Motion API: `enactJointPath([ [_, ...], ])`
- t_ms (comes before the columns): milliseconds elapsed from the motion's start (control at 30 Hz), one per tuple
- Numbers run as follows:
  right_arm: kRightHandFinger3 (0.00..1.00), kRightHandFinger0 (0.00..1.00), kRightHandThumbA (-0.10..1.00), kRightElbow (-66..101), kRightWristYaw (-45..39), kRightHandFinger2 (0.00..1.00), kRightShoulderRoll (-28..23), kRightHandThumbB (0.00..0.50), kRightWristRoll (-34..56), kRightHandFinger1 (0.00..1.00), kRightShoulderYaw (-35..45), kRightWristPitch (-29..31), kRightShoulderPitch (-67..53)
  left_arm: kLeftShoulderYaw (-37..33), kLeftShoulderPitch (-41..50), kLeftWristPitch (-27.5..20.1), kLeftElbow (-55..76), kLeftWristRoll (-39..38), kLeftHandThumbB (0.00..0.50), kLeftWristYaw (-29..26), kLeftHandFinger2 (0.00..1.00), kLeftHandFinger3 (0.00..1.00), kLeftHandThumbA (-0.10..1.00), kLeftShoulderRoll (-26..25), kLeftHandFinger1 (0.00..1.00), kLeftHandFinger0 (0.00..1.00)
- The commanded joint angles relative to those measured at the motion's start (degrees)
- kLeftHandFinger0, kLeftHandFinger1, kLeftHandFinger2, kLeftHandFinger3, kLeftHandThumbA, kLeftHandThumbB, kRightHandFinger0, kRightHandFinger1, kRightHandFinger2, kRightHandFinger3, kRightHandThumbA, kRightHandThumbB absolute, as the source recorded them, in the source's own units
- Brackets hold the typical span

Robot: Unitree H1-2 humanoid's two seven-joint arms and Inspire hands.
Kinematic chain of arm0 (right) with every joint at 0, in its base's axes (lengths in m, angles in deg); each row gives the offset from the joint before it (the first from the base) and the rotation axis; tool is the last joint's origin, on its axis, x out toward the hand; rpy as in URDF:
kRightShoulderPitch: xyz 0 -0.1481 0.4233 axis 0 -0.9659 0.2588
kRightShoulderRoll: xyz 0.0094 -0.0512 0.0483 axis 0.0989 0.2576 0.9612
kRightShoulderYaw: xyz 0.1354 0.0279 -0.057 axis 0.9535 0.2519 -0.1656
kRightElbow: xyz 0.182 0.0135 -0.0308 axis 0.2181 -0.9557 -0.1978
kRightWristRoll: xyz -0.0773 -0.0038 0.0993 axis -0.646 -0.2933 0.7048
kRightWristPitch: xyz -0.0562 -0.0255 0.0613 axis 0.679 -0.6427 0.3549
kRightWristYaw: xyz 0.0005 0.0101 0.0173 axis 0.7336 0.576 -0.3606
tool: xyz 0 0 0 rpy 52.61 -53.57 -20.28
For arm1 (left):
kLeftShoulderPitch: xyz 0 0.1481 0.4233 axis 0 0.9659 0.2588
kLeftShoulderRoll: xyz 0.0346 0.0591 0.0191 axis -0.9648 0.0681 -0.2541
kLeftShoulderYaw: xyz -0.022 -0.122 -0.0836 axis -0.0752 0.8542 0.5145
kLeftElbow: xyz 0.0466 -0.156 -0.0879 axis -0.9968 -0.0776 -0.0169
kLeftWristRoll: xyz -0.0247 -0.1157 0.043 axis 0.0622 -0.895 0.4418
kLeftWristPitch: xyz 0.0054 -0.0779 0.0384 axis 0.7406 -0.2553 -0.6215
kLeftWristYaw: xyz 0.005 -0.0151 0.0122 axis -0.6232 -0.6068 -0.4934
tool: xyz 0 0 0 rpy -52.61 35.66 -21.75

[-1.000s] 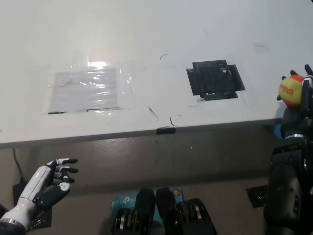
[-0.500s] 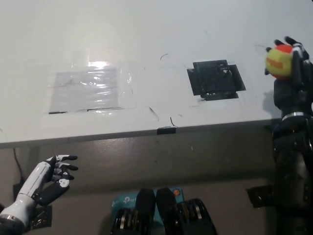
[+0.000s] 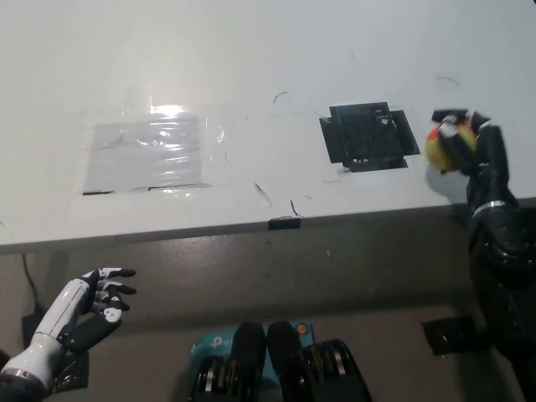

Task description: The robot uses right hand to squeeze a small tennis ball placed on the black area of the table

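Note:
My black right hand (image 3: 471, 149) is over the table's right part, shut on a small yellow and orange tennis ball (image 3: 445, 147). The ball sits in the fingers just right of the black taped area (image 3: 368, 136), a short gap apart from it. Nothing lies on the black area. My white left hand (image 3: 88, 308) rests low at the lower left, below the table's front edge, fingers apart and holding nothing.
The white table (image 3: 268, 59) fills the upper picture; its front edge runs across the middle. A clear plastic sheet (image 3: 151, 152) is taped at the left. A small black tape mark (image 3: 285, 223) sits on the front edge.
My right hand with the ball rose from beside the table's right edge, then came down and leftward, closer to the black area. The left hand has barely moved.

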Motion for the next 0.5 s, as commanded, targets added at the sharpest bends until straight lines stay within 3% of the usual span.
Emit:
enactJointPath([
  [0, 0.62, 0.00, -0.10, -15.3, -0.5, 0.72, -10.1, 0.023, -42.7, 0.29, -28.4, 11.4, 17.6, 0.8, -0.6, -1.2, 2.0, -0.4, 0.070, 1.1, 0.62, 0.73, 0.10, -2.4, 0.53, 0.47],
  [33, 0.63, 0.00, -0.10, -16.5, -0.5, 0.74, -9.9, 0.001, -43.3, 0.32, -29.9, 10.8, 18.3, 0.8, -0.4, -1.2, 2.2, -0.3, 0.070, 1.0, 0.62, 0.73, 0.09, -2.3, 0.53, 0.47],
  [133, 0.68, 0.00, -0.10, -18.9, -1.2, 0.78, -9.3, 0.000, -43.4, 0.38, -32.9, 9.9, 19.6, 0.7, -0.2, -1.4, 2.0, -0.6, 0.067, 1.2, 0.62, 0.72, 0.07, -2.2, 0.53, 0.47],
  [167, 0.60, 0.00, -0.10, -19.6, -1.2, 0.76, -9.1, 0.000, -43.3, 0.37, -33.8, 9.8, 19.9, 0.8, -0.1, -1.4, 2.0, -0.8, 0.068, 1.2, 0.62, 0.72, 0.07, -2.2, 0.53, 0.47],
  [233, 0.71, 0.00, -0.10, -21.7, -1.5, 0.73, -7.9, 0.000, -43.9, 0.34, -36.3, 8.6, 21.3, 0.8, 0.3, -2.2, 2.2, -0.7, 0.073, 1.1, 0.61, 0.72, 0.06, -2.1, 0.52, 0.46],
  [367, 0.83, 0.00, -0.10, -22.1, -1.8, 0.55, -7.3, 0.004, -43.9, 0.21, -38.7, 7.0, 22.2, 0.7, 0.5, -1.0, 2.5, -0.4, 0.066, 1.1, 0.63, 0.73, 0.04, -2.1, 0.54, 0.48],
  [400, 0.89, 0.00, -0.10, -22.1, -1.8, 0.53, -7.2, 0.015, -43.8, 0.21, -39.3, 6.8, 22.6, 0.5, 0.4, -1.5, 2.3, 0.1, 0.064, 1.0, 0.63, 0.73, 0.04, -2.3, 0.54, 0.47],
  [433, 0.96, 0.02, -0.10, -21.8, -1.9, 0.59, -7.1, 0.031, -44.1, 0.29, -40.0, 6.3, 23.0, 0.5, 0.4, -1.7, 2.1, -0.1, 0.065, 1.1, 0.63, 0.72, 0.04, -2.3, 0.54, 0.47],
  [467, 0.95, 0.00, -0.10, -21.9, -1.1, 0.58, -7.0, 0.045, -44.7, 0.30, -40.7, 6.1, 23.2, 0.5, 0.4, -1.8, 2.1, -0.1, 0.067, 1.1, 0.62, 0.72, 0.04, -2.3, 0.53, 0.46],
])
